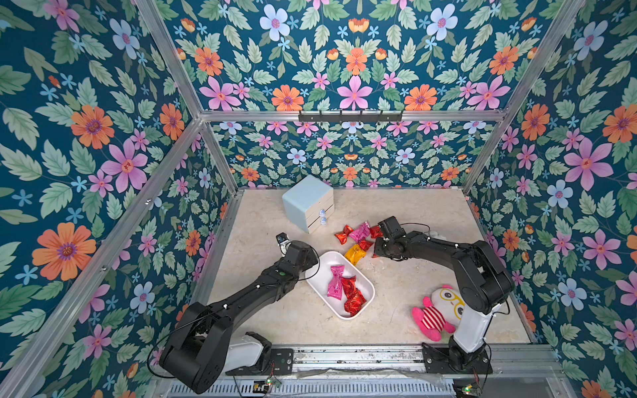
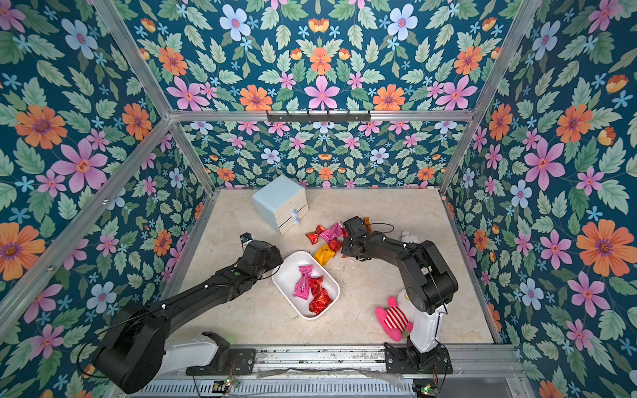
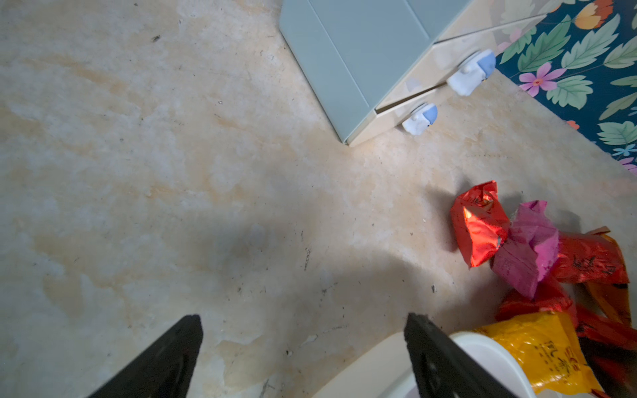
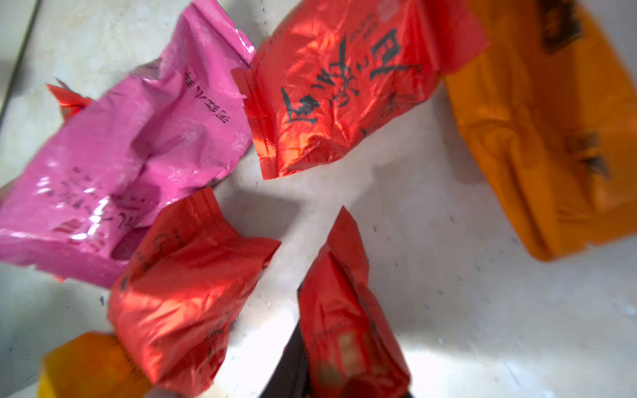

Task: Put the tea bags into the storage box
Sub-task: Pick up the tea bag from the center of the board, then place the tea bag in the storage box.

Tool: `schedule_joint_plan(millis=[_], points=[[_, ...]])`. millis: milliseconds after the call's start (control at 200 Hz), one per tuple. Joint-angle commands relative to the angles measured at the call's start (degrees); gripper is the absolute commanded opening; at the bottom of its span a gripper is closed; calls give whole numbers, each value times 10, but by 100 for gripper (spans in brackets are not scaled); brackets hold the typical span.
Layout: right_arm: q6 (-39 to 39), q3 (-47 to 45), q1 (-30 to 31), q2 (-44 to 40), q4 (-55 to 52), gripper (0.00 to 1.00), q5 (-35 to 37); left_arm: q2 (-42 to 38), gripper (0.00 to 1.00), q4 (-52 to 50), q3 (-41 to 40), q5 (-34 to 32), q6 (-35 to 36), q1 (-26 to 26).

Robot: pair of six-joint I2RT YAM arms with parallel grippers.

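A red tea bag (image 4: pixel 344 310) fills the near foreground of the right wrist view, standing on end in the right claw (image 4: pixel 331 379). One dark finger (image 4: pixel 287 372) presses against its side and the other is hidden behind the foil, so the claw looks closed on this sachet. The picture is blurred.

Around it the loose tea bags lie on the pale tabletop (image 1: pixel 396 296). They include a pink one (image 4: pixel 120 165), two more red ones (image 4: pixel 337 86) (image 4: pixel 186 293) and an orange one (image 4: pixel 558 138). In both top views this cluster sits between the pale blue drawer unit (image 1: pixel 308 201) and the right arm's wrist. A yellow bag (image 1: pixel 355 254) lies just beside the far corner of the storage box (image 1: pixel 322 262); whether it touches the rim I cannot tell.

The storage box lies at an angle near the middle of the tabletop. It holds three sachets, one pink (image 1: pixel 335 281) and two red (image 1: pixel 349 286) (image 1: pixel 355 303).

The left claw (image 3: pixel 303 318) hangs above bare tabletop beside the box's far corner. Its fingers are spread wide with nothing between them. The box's rim shows beside one finger in the left wrist view.

A pink-and-white plush toy (image 1: pixel 434 313) lies by the right arm's base, well apart from the box.
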Motion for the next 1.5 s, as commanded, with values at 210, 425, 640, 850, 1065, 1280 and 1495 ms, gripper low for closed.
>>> schedule_joint_plan(millis=[210, 425, 640, 850, 1065, 1280, 1495], points=[[-25, -60, 1, -146, 3, 18, -66, -13, 98, -10, 4, -24, 5, 0], [-27, -102, 53, -197, 13, 15, -123, -3, 98, -14, 20, -27, 11, 0], [-29, -95, 135, -191, 25, 15, -132, -4, 98, -16, 20, -29, 5, 0], [-73, -54, 210, -129, 13, 15, -130, -19, 99, -21, 7, -33, -3, 0], [-97, -15, 253, -56, -37, 17, -84, -31, 99, -27, -4, -39, -7, 0], [-82, -20, 256, -76, -22, 50, -92, -26, 99, -23, -4, -40, -7, 0], [-66, -17, 250, -158, -27, 69, 9, -21, 99, -19, -3, -38, -6, 0]])
